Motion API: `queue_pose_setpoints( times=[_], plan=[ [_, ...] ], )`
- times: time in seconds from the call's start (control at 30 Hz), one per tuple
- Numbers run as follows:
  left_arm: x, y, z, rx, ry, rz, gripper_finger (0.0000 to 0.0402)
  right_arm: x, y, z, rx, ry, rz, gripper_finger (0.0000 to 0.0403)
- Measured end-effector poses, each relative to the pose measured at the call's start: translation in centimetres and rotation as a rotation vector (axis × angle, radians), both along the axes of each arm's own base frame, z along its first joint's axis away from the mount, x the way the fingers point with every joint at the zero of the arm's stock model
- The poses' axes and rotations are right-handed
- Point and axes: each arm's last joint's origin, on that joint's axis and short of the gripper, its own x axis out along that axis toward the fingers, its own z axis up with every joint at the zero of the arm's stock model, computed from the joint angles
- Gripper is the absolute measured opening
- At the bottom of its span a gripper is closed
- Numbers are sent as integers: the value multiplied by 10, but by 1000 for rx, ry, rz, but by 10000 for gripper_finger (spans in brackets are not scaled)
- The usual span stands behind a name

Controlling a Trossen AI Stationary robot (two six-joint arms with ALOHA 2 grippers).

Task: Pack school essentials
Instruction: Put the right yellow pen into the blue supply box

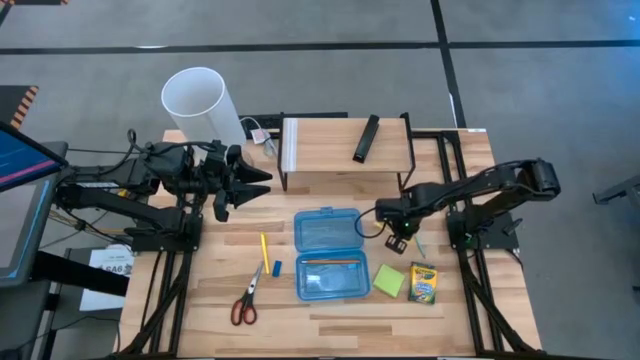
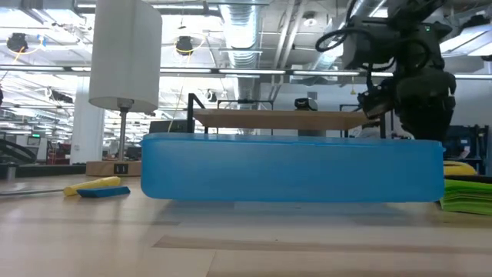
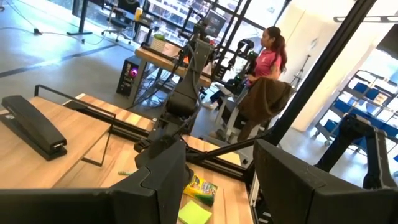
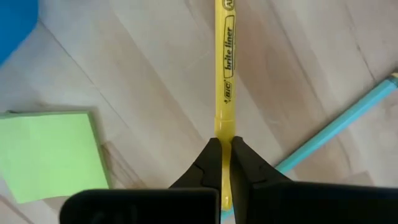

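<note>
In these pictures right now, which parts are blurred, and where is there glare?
Low view: the blue box close to the camera looks soft, with ceiling lamps glaring behind it. Right wrist view: the yellow highlighter is sharp, its printed name readable; the fingers are dark.

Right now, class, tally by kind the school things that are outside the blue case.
Pens, pencils, markers: 3 (yellow highlighter, pale green pen, yellow pencil)
Scissors: 1
Eraser: 1
Sticky-note pad: 1
Crayon box: 1
Total: 7
</note>
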Motion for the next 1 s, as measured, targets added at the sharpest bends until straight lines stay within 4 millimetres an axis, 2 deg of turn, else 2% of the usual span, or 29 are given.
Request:
queue_pose_setpoints(
  times=[0.27, 0.43, 0.57, 0.77, 1.0],
  plan=[
    [0, 0, 0, 1, 1, 0, 176, -1, 0, 14, 8, -90, -4, 17],
    [0, 0, 0, 1, 1, 6, 176, 9, 0, 32, 8, -176, 3, 17],
    [0, 0, 0, 10, 2, 13, 176, 26, 4, 54, 6, -320, 36, 17],
    [0, 0, -1, 15, 5, 14, 176, 66, 17, 80, 4, -530, 117, 17],
    [0, 0, -3, -1, 24, 15, 176, 115, 48, 77, -8, -520, 317, 17]
  ],
)
